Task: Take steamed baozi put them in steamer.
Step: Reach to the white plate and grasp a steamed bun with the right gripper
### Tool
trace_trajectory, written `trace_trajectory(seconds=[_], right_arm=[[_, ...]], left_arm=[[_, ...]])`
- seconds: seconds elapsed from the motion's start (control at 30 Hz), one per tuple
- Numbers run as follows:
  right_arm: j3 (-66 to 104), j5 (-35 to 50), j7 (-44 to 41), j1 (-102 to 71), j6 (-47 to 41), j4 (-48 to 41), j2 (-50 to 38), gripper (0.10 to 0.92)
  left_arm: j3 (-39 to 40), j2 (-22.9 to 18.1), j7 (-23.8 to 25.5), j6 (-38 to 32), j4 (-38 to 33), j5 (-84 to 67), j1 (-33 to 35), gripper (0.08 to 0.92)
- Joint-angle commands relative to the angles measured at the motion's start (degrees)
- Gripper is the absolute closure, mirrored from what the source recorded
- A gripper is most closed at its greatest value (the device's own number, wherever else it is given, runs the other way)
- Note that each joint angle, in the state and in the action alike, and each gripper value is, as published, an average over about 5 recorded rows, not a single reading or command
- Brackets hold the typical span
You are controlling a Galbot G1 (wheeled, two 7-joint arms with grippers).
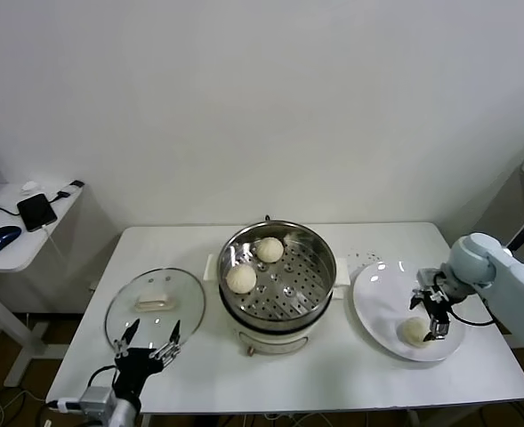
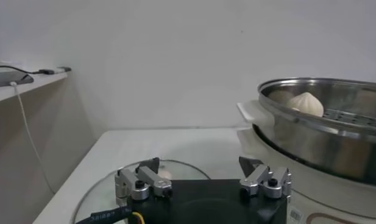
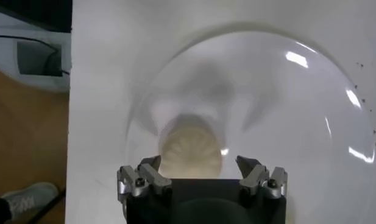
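Head view: two baozi (image 1: 255,263) lie on the perforated tray of the steamer (image 1: 310,307) at the centre of the white surface (image 1: 359,378); the right gripper (image 1: 430,316), arm reaching in from the right edge, hangs over a third baozi (image 1: 413,331) on the plate (image 1: 377,298). Right wrist view: its fingers (image 3: 142,179) stand open, straddling that pleated baozi (image 3: 189,151) without clasping it. Left wrist view: left gripper (image 2: 203,181), fingers open, is held up near the front edge beside the glass lid (image 2: 108,185), steamer wall (image 2: 334,143) close by.
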Motion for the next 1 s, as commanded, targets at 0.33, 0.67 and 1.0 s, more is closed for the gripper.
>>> trace_trajectory(seconds=[0.33,0.67,1.0], right_arm=[[-0.1,-1.0,-0.1,-0.6,-0.7,-2.3,1.5,0.203],[0.1,-1.5,-0.1,-0.9,-0.8,-2.9,1.6,0.203],[0.8,-1.0,0.4,-0.7,-0.8,-3.3,1.8,0.385]], left_arm=[[0.1,-0.1,0.1,0.0,0.9,0.3,-0.6,0.177],[0.3,-0.2,0.0,0.1,1.6,0.4,-1.1,0.177],[0.4,-0.3,0.0,0.1,1.8,0.5,-1.2,0.177]])
